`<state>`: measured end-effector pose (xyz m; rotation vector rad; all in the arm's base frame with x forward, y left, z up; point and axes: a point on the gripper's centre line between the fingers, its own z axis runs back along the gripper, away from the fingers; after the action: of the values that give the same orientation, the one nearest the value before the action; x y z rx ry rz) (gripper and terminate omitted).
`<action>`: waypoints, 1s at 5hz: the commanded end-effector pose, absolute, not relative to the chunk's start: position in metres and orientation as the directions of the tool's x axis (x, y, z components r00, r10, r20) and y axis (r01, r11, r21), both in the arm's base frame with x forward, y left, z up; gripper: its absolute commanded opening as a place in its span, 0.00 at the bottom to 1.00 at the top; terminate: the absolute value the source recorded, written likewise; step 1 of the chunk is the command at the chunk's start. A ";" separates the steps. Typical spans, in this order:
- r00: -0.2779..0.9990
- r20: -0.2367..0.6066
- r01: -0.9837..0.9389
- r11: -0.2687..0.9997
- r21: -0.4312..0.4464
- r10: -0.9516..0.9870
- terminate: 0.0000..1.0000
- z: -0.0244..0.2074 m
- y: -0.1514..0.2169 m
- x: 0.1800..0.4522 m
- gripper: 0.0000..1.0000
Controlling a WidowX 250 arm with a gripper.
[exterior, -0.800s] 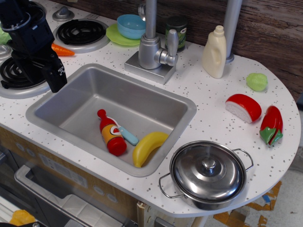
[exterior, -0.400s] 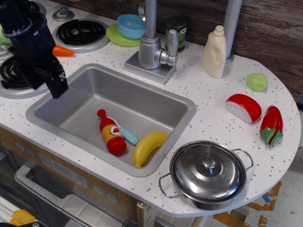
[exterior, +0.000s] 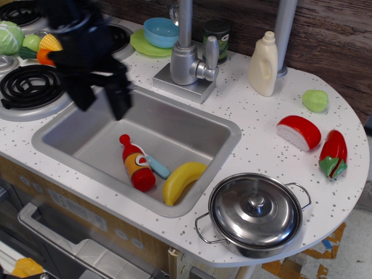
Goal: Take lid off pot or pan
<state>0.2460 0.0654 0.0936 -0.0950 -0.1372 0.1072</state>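
My gripper (exterior: 100, 97) hangs over the sink (exterior: 226, 129), fingers spread wide, empty. The lid (exterior: 254, 213) sits well apart. Its small shiny knob (exterior: 256, 201) could slip my pinch.

1. The gripper (exterior: 102, 96) is motion-blurred, so how its jaws stand cannot be told; its arm runs off the top edge
2. Behind it, the rear burner (exterior: 119, 38) is mostly hidden
3. Far to its right and nearer the camera, the lid (exterior: 256, 210) hides the inside of the pot (exterior: 251, 244)
4. The label on the dark can (exterior: 217, 38), beyond the tap, is too small to read
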 end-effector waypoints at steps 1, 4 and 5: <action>0.981 0.149 -0.108 0.988 -0.108 0.124 0.00 0.117 0.008 0.260 1.00; 0.959 0.153 -0.228 0.971 -0.075 0.237 0.00 0.102 -0.089 0.254 1.00; 0.949 0.146 -0.279 0.960 -0.035 0.281 0.00 0.083 -0.106 0.250 1.00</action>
<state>0.2475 -0.1098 0.0715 -0.0141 -0.1195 0.2758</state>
